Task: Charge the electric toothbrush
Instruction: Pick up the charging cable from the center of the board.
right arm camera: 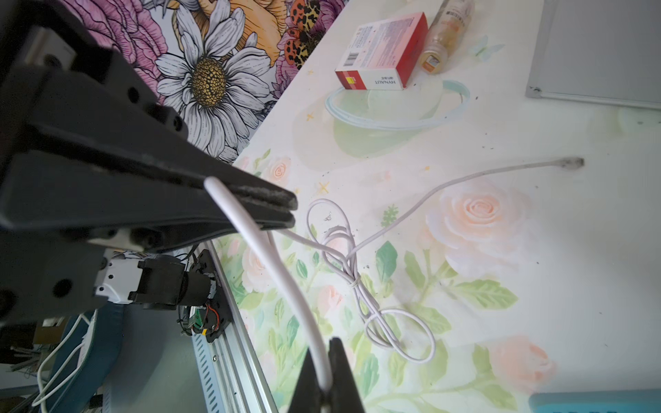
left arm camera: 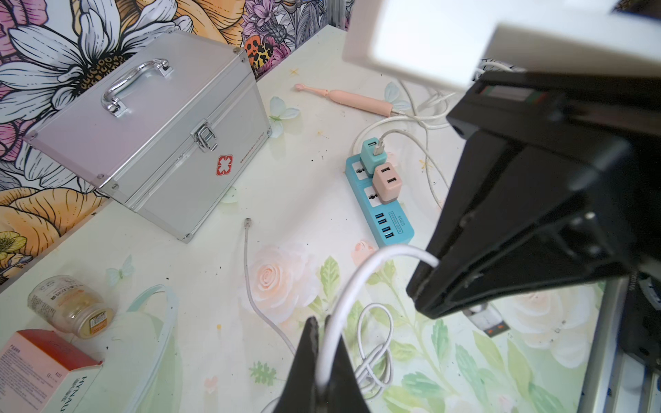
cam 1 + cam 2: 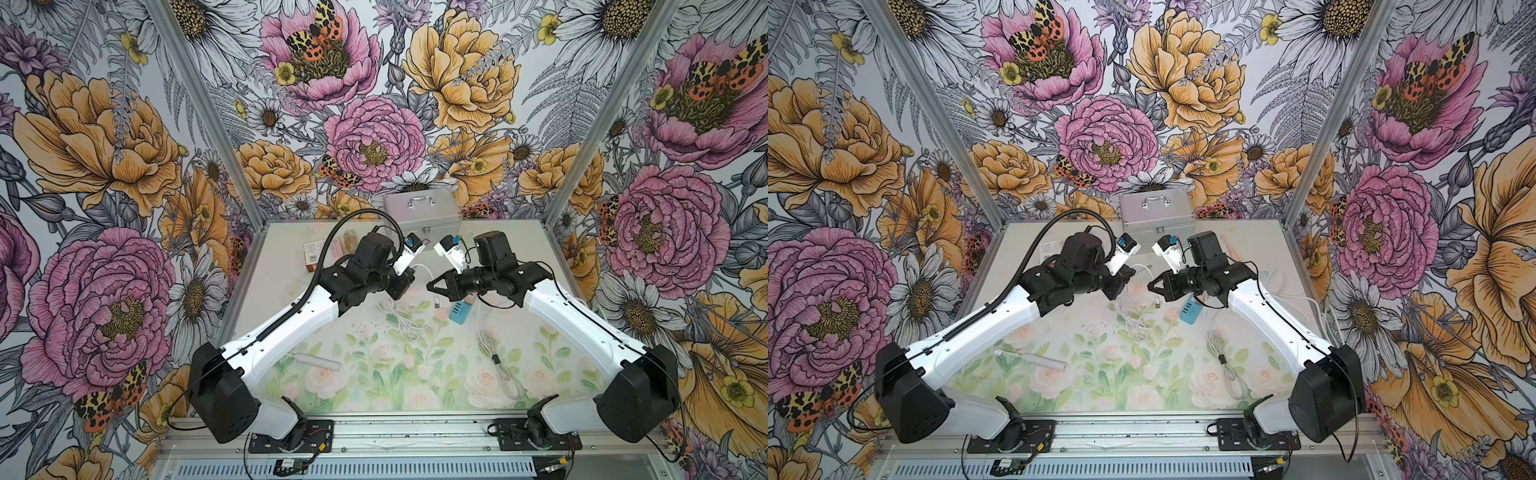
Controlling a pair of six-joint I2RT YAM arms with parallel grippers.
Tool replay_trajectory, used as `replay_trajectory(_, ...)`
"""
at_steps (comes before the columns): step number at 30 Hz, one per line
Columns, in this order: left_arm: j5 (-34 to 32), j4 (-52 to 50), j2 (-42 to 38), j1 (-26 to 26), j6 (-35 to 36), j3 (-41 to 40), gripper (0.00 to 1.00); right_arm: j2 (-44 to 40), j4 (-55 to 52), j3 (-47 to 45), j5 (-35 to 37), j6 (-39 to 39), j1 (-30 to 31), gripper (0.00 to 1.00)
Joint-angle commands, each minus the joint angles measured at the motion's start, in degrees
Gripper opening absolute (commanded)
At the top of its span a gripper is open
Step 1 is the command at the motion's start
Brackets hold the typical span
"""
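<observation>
A white electric toothbrush (image 3: 316, 360) lies at the table's front left. A pink one (image 2: 357, 100) lies at the back right with a cord at its base. Both grippers hang close together over the table's middle, each shut on the same white cable (image 2: 361, 275). My left gripper (image 2: 320, 343) pinches it on one side and my right gripper (image 1: 327, 361) a short stretch along. The cable's USB plug (image 2: 488, 321) hangs below the right gripper (image 3: 429, 286). The rest of the cable lies coiled (image 1: 357, 282) on the table. A teal power strip (image 2: 388, 221) holds a teal adapter (image 2: 372, 152) and a pink adapter (image 2: 387, 182).
A silver case (image 3: 422, 216) stands at the back. A red and white box (image 3: 311, 255) and a glass jar (image 3: 350, 240) lie at the back left. A tied bundle of cable (image 3: 494, 357) lies at the front right.
</observation>
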Motion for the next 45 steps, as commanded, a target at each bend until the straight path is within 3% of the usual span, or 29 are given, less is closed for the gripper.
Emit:
replay_trajectory(1, -1.84, 0.40, -3.36, -0.18, -2.46, -1.85, 0.00, -1.87, 5.44, -0.47, -7.23, -0.92, 0.05, 0.00)
replay_trajectory(9, -4.61, 0.17, -5.32, 0.47, -4.82, -4.64, 0.00, -1.91, 7.06, -0.63, -7.63, -0.97, 0.04, 0.00)
replay_trajectory(17, -4.58, 0.17, -5.00, 1.29, -7.89, -6.00, 0.01, -0.79, 8.65, -0.14, -3.59, 1.29, 0.48, 0.00)
replay_trajectory(19, -4.82, 0.19, -5.70, 1.49, -8.19, -6.35, 0.10, -0.69, 9.27, -0.18, -2.63, 2.12, 0.65, 0.00)
replay_trajectory(21, -4.90, 0.18, -6.40, 1.83, -8.57, -6.49, 0.26, -0.55, 9.48, -0.19, -1.28, 2.76, 0.66, 0.00)
replay_trajectory(31, -7.90, 0.54, -12.17, 0.27, -13.32, -7.23, 0.45, 0.37, 9.65, -0.48, 7.74, 8.06, 0.25, 0.00)
replay_trajectory(38, -12.85, 12.87, -14.91, -7.86, -15.31, -15.11, 0.54, 3.95, 8.98, 2.12, 16.43, 24.70, 0.39, 0.00)
replay_trajectory(40, -9.28, 17.95, -15.29, -8.10, -16.44, -17.88, 0.58, 5.53, 8.16, 3.04, 17.10, 29.47, 0.43, 0.00)
replay_trajectory(45, -9.21, 22.29, -11.50, -8.41, -17.07, -20.51, 0.61, 7.74, 4.46, 6.93, 19.25, 36.02, 1.57, 0.00)
